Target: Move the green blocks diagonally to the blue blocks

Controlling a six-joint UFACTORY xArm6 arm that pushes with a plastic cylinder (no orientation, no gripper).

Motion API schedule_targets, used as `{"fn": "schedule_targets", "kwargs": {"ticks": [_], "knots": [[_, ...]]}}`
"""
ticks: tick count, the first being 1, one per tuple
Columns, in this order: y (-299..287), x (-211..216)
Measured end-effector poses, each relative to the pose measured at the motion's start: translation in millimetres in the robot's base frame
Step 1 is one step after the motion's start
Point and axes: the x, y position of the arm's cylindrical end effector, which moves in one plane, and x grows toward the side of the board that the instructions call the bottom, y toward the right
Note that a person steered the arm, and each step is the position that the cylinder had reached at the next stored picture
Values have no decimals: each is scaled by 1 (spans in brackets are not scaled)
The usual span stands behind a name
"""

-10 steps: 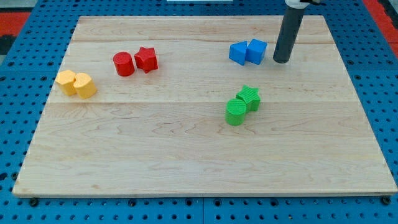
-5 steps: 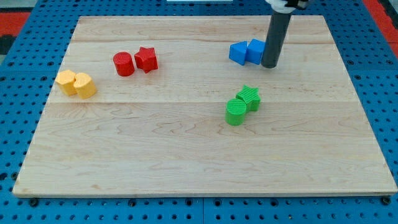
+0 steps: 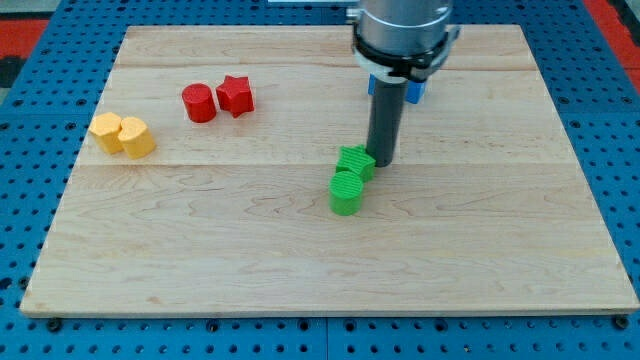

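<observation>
Contact is what shows at my tip (image 3: 382, 162), which sits against the right side of the green star block (image 3: 355, 160), a little right of the board's middle. I have no jaws to spread or press; my tool is a plain dark rod, standing upright and gripping nothing. Touching the star on its lower left is the green cylinder (image 3: 346, 193), so the two green blocks lie as a close pair running slantwise toward the bottom edge. Of the blue blocks (image 3: 414, 90) I see only a small patch near the top edge, right of centre, as my rod and its wide collar cover the rest, and I cannot tell their shapes. Toward the top left corner of the wooden board (image 3: 300, 270), a red cylinder (image 3: 198, 102) and a red star (image 3: 235, 94) sit just beside each other. Near the left edge two yellow blocks (image 3: 122, 133) touch.
</observation>
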Motion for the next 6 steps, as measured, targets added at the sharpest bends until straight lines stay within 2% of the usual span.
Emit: {"fn": "schedule_targets", "kwargs": {"ticks": [2,3,4,5,6], "knots": [[-29,-8],[-65,-55],[-122,-18],[-98,7],[-91,7]]}}
